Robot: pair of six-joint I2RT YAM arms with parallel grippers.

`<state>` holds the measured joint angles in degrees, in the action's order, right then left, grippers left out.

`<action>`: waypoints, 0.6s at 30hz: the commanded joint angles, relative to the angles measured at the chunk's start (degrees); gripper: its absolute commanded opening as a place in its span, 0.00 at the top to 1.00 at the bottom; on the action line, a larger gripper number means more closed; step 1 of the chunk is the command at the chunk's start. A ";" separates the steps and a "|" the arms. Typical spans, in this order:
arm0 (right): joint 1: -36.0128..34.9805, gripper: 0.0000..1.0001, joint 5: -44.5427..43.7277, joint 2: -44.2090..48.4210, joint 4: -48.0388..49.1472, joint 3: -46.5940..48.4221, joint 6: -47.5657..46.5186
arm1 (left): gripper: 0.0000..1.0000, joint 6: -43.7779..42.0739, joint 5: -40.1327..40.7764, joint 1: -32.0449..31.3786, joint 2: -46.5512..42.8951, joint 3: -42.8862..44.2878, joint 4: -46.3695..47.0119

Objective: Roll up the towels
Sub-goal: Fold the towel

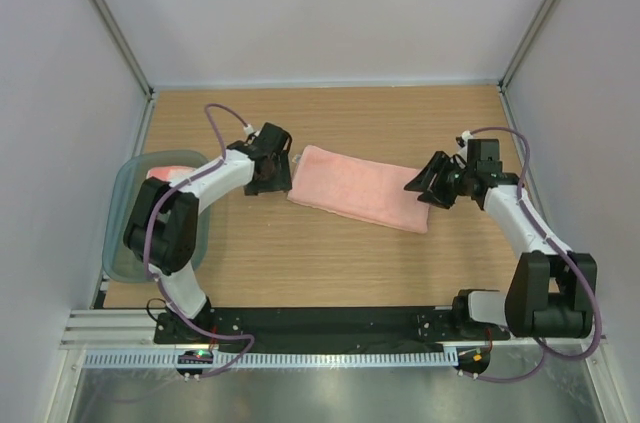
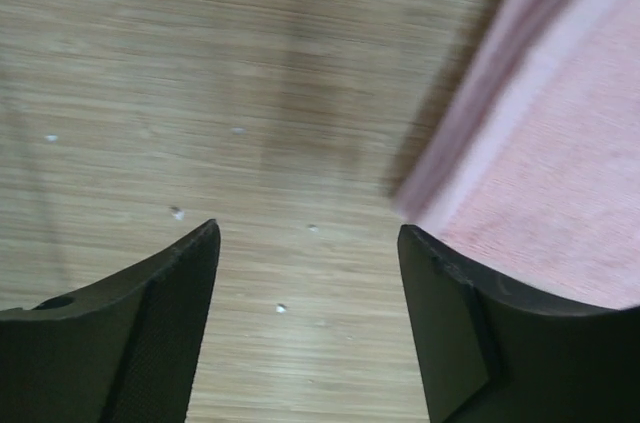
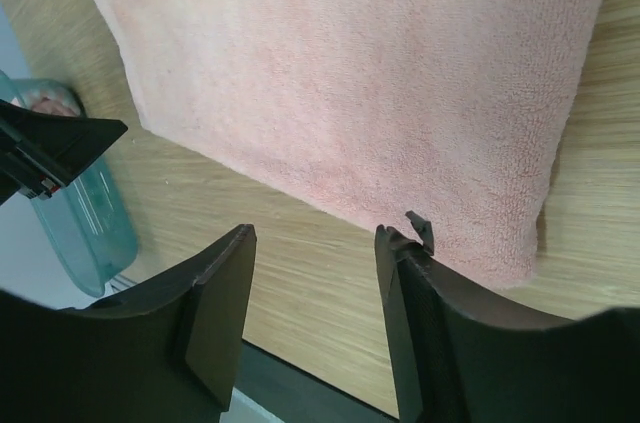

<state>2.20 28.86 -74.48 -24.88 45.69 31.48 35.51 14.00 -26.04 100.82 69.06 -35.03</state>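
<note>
One salmon-pink towel [image 1: 358,188] lies folded flat in a long strip across the middle of the wooden table. My left gripper [image 1: 271,172] hangs at its left end, open, with only bare wood between the fingers; in the left wrist view the towel's edge [image 2: 570,163] lies just right of the gripper [image 2: 308,233]. At the towel's right end my right gripper [image 1: 432,184] is open and holds nothing. The right wrist view shows that gripper [image 3: 315,235] at the towel's edge, one finger over the towel. Another pink towel [image 1: 168,172] shows inside the tray.
A translucent grey-green tray [image 1: 120,243] sits at the table's left edge, partly under the left arm, and also shows as the tray [image 3: 85,228] in the right wrist view. White walls enclose the table. A black rail [image 1: 330,323] runs along the near edge.
</note>
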 commanded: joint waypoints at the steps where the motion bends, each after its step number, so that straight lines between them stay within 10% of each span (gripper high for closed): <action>1: -0.35 0.41 -1.00 4.24 -7.72 3.17 -3.00 | 0.26 0.88 -0.27 -1.47 -3.00 2.66 -0.13; 18: -0.44 0.39 -0.12 7.95 -10.89 2.56 -3.89 | 0.36 3.69 -12.33 -1.73 5.79 0.55 10.68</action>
<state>2.02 28.23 -67.85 -35.24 47.46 28.38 38.63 3.16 -27.97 105.01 68.58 -26.89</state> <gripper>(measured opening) 0.614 0.660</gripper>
